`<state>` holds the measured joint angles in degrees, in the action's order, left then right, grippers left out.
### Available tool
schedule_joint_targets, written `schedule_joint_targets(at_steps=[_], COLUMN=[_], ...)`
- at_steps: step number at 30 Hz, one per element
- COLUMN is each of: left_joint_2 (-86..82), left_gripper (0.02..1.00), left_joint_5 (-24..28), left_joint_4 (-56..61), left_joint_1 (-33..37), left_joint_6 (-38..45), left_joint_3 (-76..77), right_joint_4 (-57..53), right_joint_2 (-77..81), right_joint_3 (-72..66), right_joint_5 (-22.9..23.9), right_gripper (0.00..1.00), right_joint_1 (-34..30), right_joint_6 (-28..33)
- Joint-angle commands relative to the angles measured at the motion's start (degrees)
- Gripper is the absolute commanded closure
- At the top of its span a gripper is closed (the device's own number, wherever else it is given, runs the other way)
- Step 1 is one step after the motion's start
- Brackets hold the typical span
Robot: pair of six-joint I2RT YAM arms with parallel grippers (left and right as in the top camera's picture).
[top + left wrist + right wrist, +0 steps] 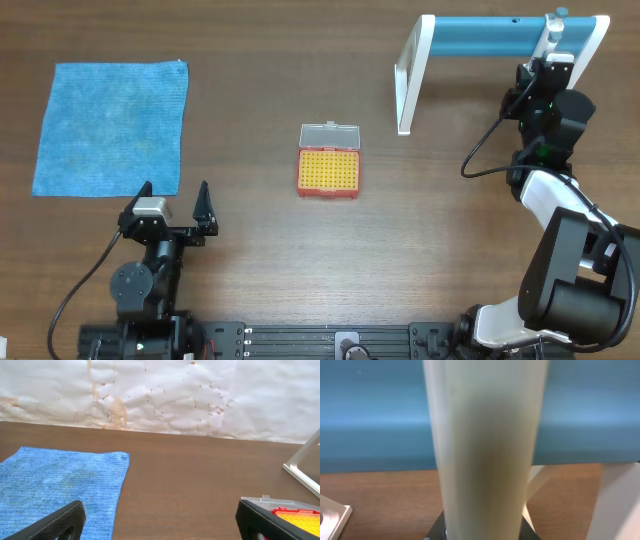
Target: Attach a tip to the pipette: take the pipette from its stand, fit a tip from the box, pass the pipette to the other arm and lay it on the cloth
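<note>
**Opening stage: pipette not yet taken from its stand.**

Your right gripper [549, 62] sits at the right end of the stand [480, 35]. The pipette [485, 445] is directly ahead of it and very close. It hangs upright, with its pale barrel in front of the blue crossbar. This position suits a sideways grasp on the barrel, so that you can lift the pipette clear of the bar. This gripper is already clamped on the barrel.

Your left gripper [175, 197] is held well above the table near its own base, spread wide and holding nothing. The cloth [60, 480] lies ahead of it and to its left. It is on this arm's side, probably because this arm is to lay the pipette down there.

The tip box [329, 172] lies ahead of the left gripper and to its right. Its lid is folded back, so the yellow tips are exposed from above for a straight downward push. The box is well apart from your right gripper, off to that gripper's left and back toward the bases. It stands between the two arms on the bare table [300, 280], which also leaves room nearby for the hand-over.
</note>
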<state>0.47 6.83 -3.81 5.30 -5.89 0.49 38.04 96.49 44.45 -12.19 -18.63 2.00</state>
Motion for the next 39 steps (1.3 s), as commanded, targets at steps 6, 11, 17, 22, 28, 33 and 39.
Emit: schedule_joint_targets(at_steps=[6,11,17,22,28,33,39], left_joint_2=[-0.26,-0.26,-0.26,-0.26,-0.26,-0.26,-0.26], left_gripper=[0.051,0.049,0.049,0.049,0.051,0.049,0.051], left_joint_5=[-0.39,-0.39,-0.39,-0.39,-0.39,-0.39,-0.39], left_joint_4=[-0.28,-0.28,-0.28,-0.28,-0.28,-0.28,-0.28], left_joint_1=[-0.13,-0.13,-0.13,-0.13,-0.13,-0.13,-0.13], left_joint_6=[0.15,0.15,0.15,0.15,0.15,0.15,0.15], left_joint_3=[-0.17,-0.17,-0.17,-0.17,-0.17,-0.17,-0.17], right_joint_4=[-2.49,-6.08,-4.09,1.97,27.12,36.2,32.7], right_joint_2=[-10.03,-15.82,-52.52,-65.59,-29.44,-0.07,6.29], right_joint_3=[1.2,-2.69,-22.43,-34.05,-28.04,-11.78,-10.84], right_joint_5=[-0.57,-0.55,-11.26,-10.73,-6.47,-9.94,-9.94], right_gripper=[0.921,0.921,0.921,0.921,0.921,0.921,0.921], right_joint_1=[0.35,0.94,18.56,40.61,48.83,48.81,48.57], right_joint_6=[0.2,0.61,-0.11,-12.92,-14.88,-14.75,-8.74])
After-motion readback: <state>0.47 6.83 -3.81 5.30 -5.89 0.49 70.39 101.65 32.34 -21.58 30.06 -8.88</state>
